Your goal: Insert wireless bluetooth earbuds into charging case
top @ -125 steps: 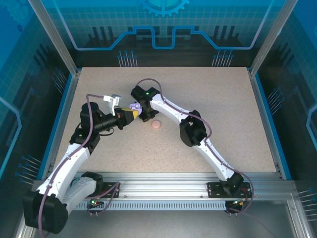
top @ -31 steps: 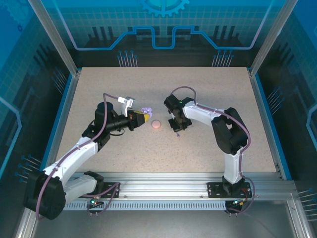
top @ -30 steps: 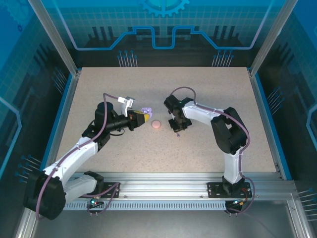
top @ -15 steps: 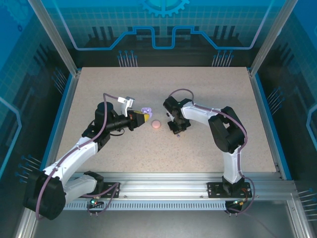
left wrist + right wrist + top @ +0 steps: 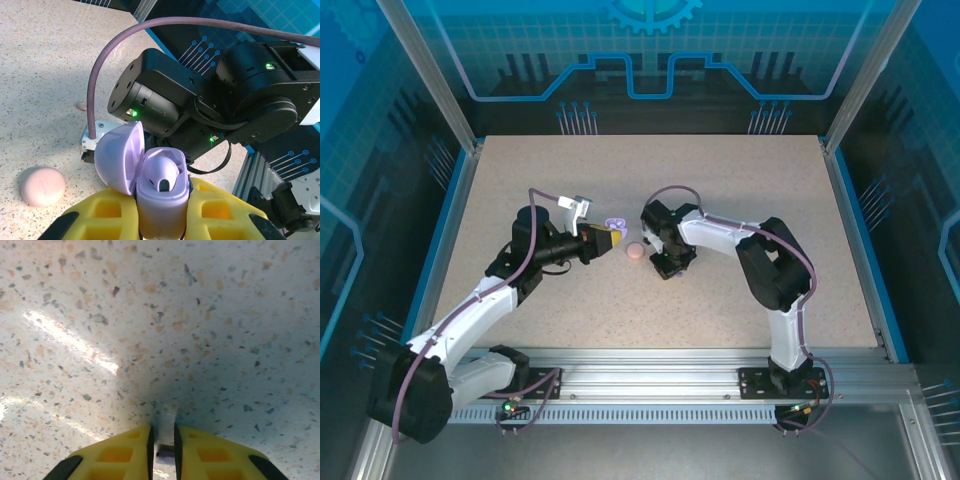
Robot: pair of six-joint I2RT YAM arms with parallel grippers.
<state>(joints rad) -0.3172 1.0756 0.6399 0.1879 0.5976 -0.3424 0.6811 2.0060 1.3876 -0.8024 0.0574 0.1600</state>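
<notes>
Speckled beige tabletop (image 5: 720, 190) is filling the workspace, with blue panels glowing behind it.

Your left gripper (image 5: 162, 216) is clamping its yellow fingers (image 5: 105, 212) on the base of the lilac charging case (image 5: 161, 186) at the bottom centre of the left wrist view. The case is standing upright, and its lid (image 5: 117, 157) is hanging open to the left. A dark slot is showing in the case's well, but you cannot tell whether an earbud is sitting there.

Your right gripper (image 5: 163, 440) is pointing straight down at the table, with its jaws standing at a narrow gap. A small pale-and-dark piece (image 5: 164, 436) is sitting in that gap at the bottom centre of the right wrist view. It is too small to name, and you cannot tell whether the jaws are pinching it.

Moving outward in the left wrist view, a closed round pink case (image 5: 42, 186) is lying on the table at the lower left. A tiny pale beige earbud (image 5: 81, 105) is lying farther up the left side, just beside the purple cable (image 5: 95, 90). The right arm (image 5: 210, 100) is looming behind the lilac case.

In the overhead view, the pink case is resting between the two grippers, near the middle of the table.
</notes>
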